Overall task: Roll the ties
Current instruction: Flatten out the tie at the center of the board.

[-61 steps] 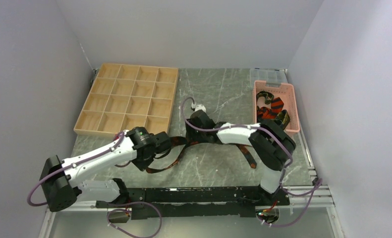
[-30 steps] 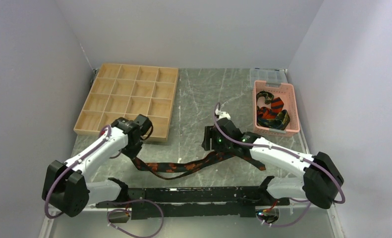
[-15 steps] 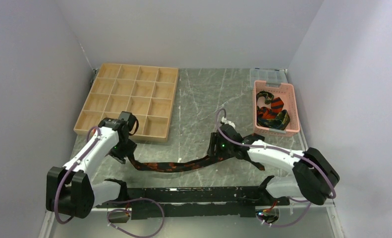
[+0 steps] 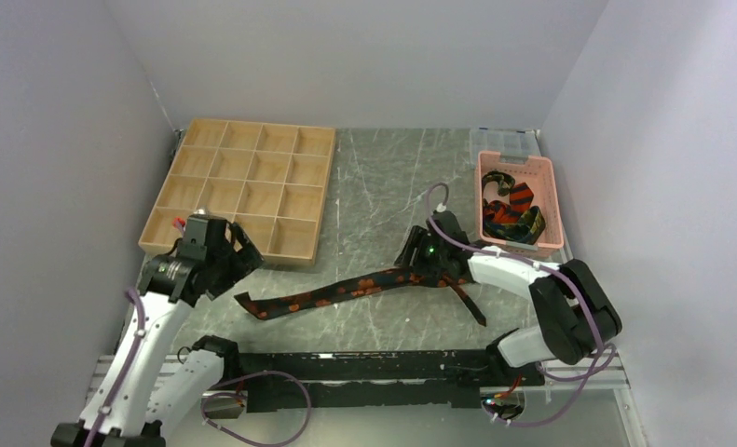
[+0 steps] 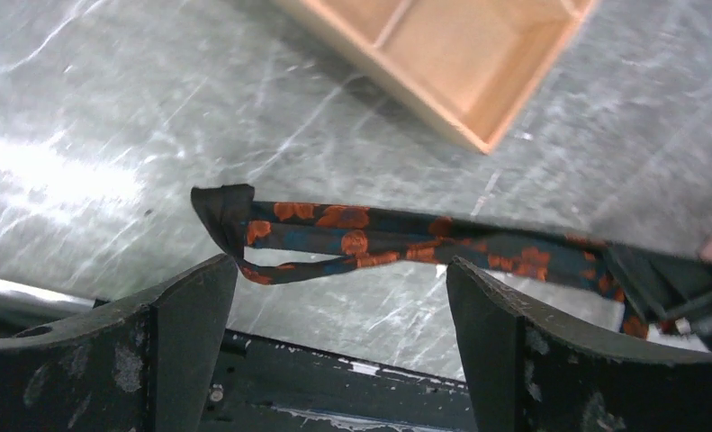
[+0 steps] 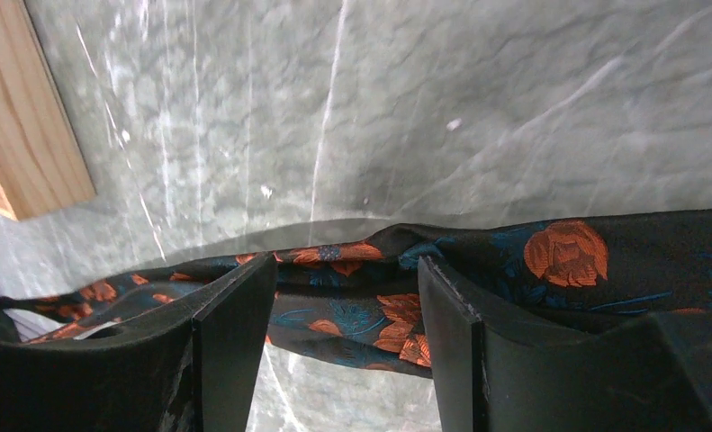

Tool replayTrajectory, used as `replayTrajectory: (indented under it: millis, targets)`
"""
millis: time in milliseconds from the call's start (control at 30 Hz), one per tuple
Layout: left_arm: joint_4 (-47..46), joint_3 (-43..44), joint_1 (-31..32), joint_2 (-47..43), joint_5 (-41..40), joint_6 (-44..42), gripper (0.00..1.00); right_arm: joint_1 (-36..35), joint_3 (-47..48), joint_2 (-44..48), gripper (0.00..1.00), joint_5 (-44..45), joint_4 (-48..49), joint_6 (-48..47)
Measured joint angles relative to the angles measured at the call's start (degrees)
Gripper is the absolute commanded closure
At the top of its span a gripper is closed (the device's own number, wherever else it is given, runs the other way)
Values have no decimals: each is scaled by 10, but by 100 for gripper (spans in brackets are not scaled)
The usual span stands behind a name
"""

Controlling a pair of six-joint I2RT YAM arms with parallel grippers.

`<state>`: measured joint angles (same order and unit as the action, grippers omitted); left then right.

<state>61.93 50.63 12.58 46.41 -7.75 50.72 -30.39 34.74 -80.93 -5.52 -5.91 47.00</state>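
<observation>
One black tie (image 4: 346, 289) with orange-red blotches lies stretched along the grey marbled counter (image 4: 383, 177), running from about 8 o'clock in the top view across the middle to about 4 o'clock. Its 8 o'clock end is folded back on itself, seen plainly in the left wrist view (image 5: 379, 243).

The left gripper (image 4: 226, 264) hangs at 9 o'clock, just off the near edge of the wooden compartment tray (image 4: 262, 124). Its jaws are spread wide and hold nothing. In its own camera, the gripper (image 5: 341, 270) frames the tie's folded end, which lies flat on the counter, apart from both fingers.

The right gripper (image 4: 418, 264) is low over the tie just right of the counter's centre. Its jaws stand moderately apart (image 6: 347, 297), with the cloth (image 6: 568, 252) running crosswise under both fingers. Whether the tips touch it cannot be told, and nothing is pinched between them.

Several more ties (image 4: 509, 209), striped and bright, sit bunched in the pink basket (image 4: 518, 160) at 2 o'clock.
</observation>
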Motion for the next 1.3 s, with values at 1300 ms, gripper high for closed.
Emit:
replayTrajectory:
  millis: [1300]
  targets:
    - [-110,-123,290,38,-168,71,44,-114,45,-52,40,106,32,-89]
